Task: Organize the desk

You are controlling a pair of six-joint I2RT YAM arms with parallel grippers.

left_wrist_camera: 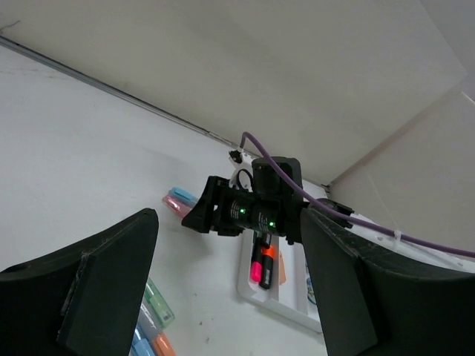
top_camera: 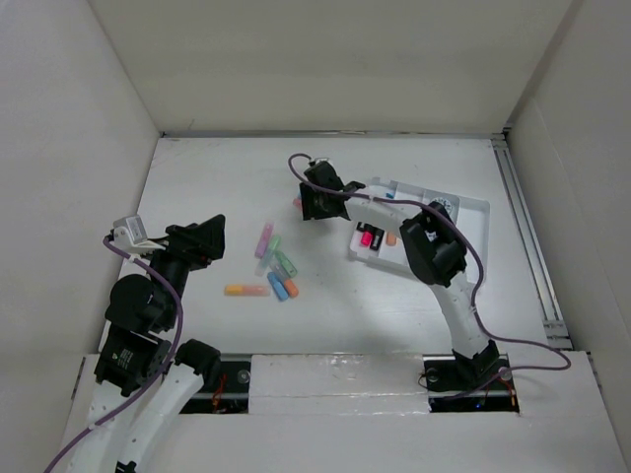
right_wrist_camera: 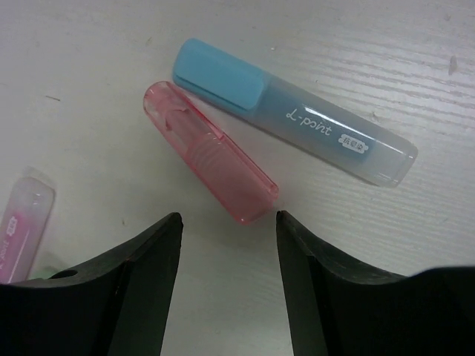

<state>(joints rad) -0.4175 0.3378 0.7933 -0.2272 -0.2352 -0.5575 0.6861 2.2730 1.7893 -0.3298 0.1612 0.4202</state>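
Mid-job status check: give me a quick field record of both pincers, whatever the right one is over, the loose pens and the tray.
right pincer: open, empty, over one end of the pink highlighter
beside it: blue highlighter, both flat on the desk
left pincer: open, empty, left of the loose cluster
loose cluster: several highlighters mid-desk
tray: white, right side, holding a few markers

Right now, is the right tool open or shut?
Open. The right tool shows a gap between its fingers, gripping nothing; pink highlighter lies beyond.
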